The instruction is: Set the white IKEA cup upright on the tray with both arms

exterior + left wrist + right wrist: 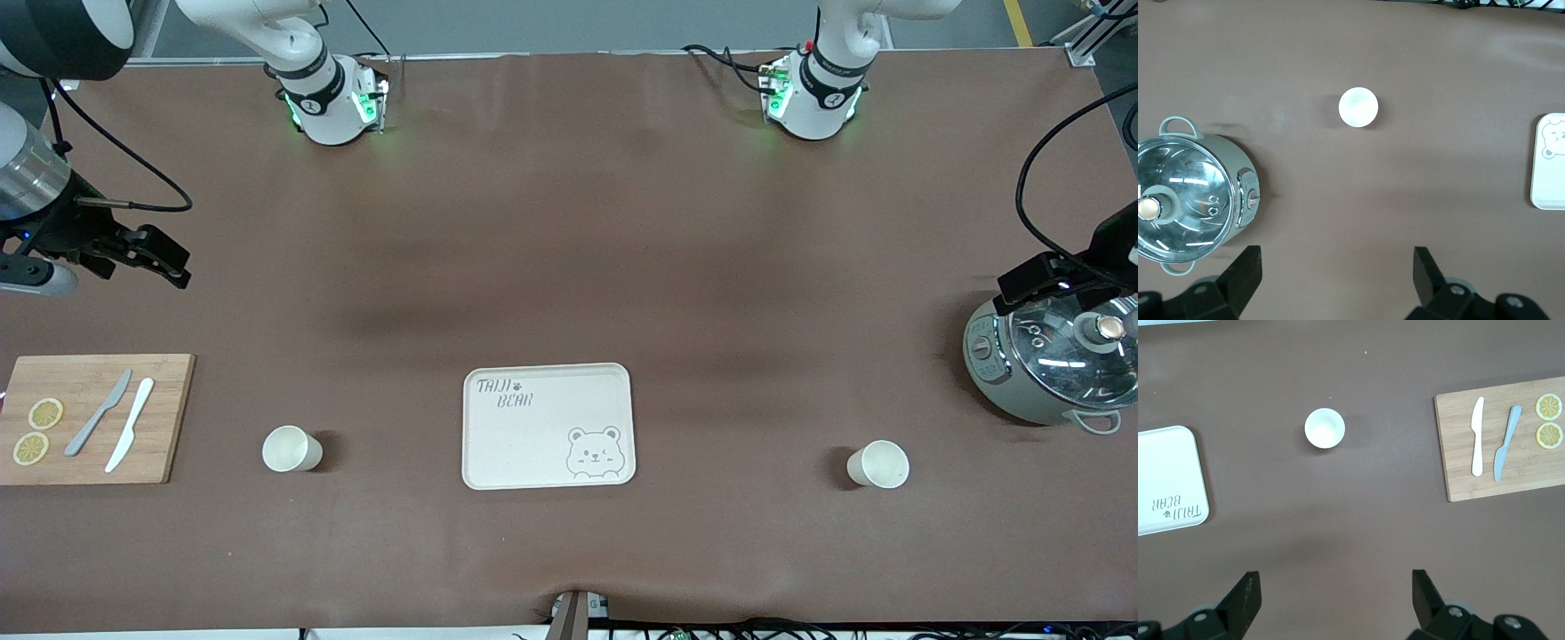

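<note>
Two cups on the table, both grippers spread and empty.

Front view: tray point(548, 426) between cup point(292, 449) and second cup point(877, 464).
Left wrist view: left gripper point(1337, 273) over bare table, well apart from second cup point(1358, 107).
Right wrist view: right gripper point(1336, 595), likewise apart from cup point(1324, 428).

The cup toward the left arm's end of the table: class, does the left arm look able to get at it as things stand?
Probably yes. The cup stands upright and alone on bare table, apart from the cooker and the tray. The left gripper hangs above with jaws open; nothing lies between.
</note>
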### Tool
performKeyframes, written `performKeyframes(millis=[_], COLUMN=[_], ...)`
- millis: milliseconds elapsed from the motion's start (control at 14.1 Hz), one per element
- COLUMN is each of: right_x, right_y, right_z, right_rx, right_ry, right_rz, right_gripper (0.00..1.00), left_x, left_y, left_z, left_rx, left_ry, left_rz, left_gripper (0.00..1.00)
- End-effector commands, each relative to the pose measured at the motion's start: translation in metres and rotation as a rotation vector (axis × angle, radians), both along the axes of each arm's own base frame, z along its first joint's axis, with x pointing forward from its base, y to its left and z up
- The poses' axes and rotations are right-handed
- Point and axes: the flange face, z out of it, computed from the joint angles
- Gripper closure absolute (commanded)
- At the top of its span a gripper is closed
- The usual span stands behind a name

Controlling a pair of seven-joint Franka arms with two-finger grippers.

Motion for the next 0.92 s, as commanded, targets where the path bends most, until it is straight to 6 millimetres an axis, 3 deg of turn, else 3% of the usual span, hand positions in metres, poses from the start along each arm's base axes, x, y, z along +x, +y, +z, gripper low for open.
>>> performKeyframes(millis=[0,427,853], right_x=[0.002,0.003,0.014], right_y=[0.002,0.003,-0.01], right_z=[0.003,0.006,0.001], right_rx=[0.016,0.01,-0.006], right_ry=[-0.01,-0.029,-0.065], right_rz=[-0.002,0.079,0.142], right_gripper=[0.0,0.0,0.0], left_x=[-0.003,-0.001,0.021], left_y=[0.0,-0.001,-0.003], left_z=[0.004,-0.002,-0.076], left_rx=[0.023,0.022,0.047], left_ry=[0.002,0.013,0.121], left_rz=[0.007,0.005,0.009], left_gripper=[0.0,0.0,0.0])
